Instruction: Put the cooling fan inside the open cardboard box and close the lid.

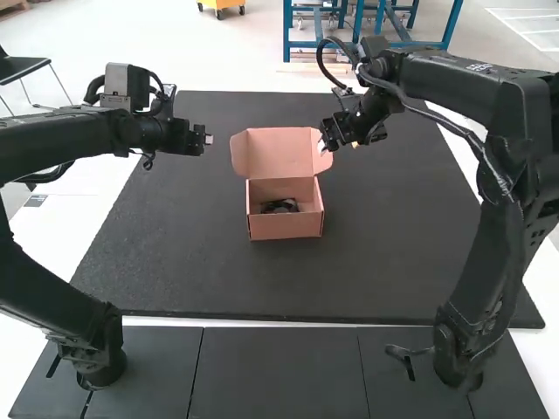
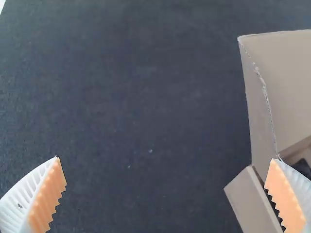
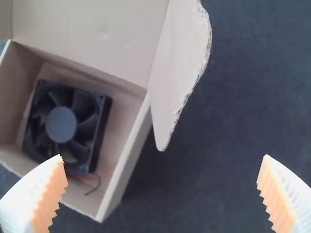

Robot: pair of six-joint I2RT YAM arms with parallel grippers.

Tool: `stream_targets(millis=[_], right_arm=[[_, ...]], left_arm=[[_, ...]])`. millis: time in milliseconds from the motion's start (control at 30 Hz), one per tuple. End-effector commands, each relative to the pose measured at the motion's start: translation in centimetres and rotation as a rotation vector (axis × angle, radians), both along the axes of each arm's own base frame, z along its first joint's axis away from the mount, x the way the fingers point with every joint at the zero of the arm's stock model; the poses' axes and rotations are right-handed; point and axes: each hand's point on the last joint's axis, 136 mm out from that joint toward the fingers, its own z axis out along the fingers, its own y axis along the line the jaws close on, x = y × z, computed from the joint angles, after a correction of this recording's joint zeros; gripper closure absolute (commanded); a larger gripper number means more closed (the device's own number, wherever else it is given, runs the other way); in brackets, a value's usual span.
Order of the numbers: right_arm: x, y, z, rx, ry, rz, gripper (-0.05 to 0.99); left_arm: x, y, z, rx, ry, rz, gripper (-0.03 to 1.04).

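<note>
Left arm stretched level from frame left. Left pincer (image 1: 199, 138) sits just left of lid, fingers wide apart. Right arm arches in from frame right. Right pincer (image 1: 332, 140) tilts down beside lid's right flap, fingers spread.

Small brown cardboard box (image 1: 284, 218) at frame centre on black rubber mat (image 1: 175, 244), lid (image 1: 275, 150) upright at back. Black square cooling fan (image 3: 63, 126) lies flat inside box.

Open mat all round box; white surface (image 1: 52, 218) borders mat at frame left.
</note>
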Motion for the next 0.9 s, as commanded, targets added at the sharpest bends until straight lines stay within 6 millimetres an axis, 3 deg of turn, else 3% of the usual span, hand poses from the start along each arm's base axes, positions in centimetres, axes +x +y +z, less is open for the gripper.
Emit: stream_targets(millis=[0,300,567,867], right_arm=[[0.2,0.0,1.1,0.045,-0.041,0.024,0.04],[2.7,0.3,1.0,0.128,-0.126,0.001,0.05],[3.2,0.1,0.0,0.135,-0.102,0.0,0.05],[4.0,1.1,-0.2,0.144,-0.085,0.017,0.07]], left_arm=[[1.1,0.0,1.1,0.013,-0.017,0.008,0.04],[2.7,0.0,-0.5,0.025,0.04,0.013,0.04],[3.7,0.0,-1.1,0.036,0.056,0.018,0.04],[3.8,-0.1,-3.6,0.049,0.125,0.01,0.04]])
